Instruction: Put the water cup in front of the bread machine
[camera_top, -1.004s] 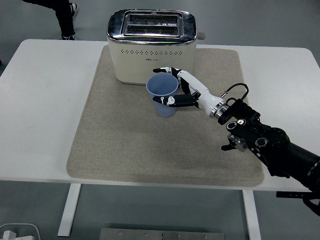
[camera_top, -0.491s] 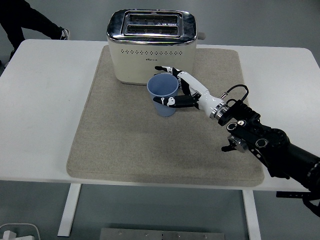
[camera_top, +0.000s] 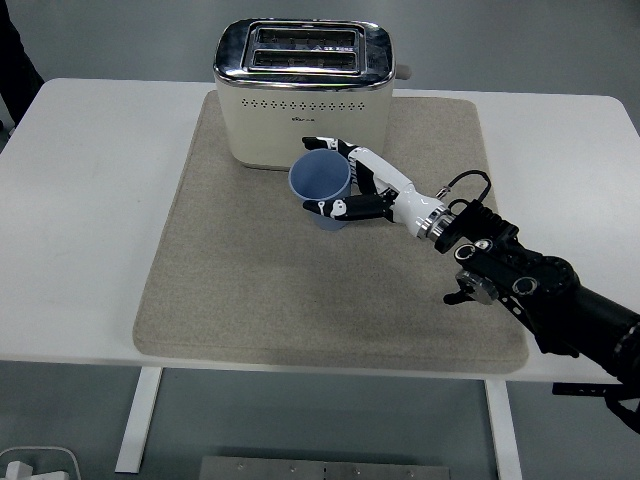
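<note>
A light blue water cup (camera_top: 321, 190) stands on the beige mat (camera_top: 240, 270), just in front of the cream bread machine (camera_top: 304, 92) with its chrome top. It leans a little to the left. My right hand (camera_top: 350, 185), white and black, wraps around the cup's right side: the thumb (camera_top: 335, 208) lies across its lower front and the fingers (camera_top: 335, 147) reach behind its rim. The black right arm (camera_top: 530, 290) comes in from the lower right. My left arm is out of the picture.
The mat covers the middle of the white table (camera_top: 90, 200). The bread machine stands at the mat's far edge, close behind the cup. A person's dark trouser leg shows at the top left corner.
The cup and my right hand have shifted slightly left and the cup now tilts left. The person at the top left has moved almost out of the picture.
</note>
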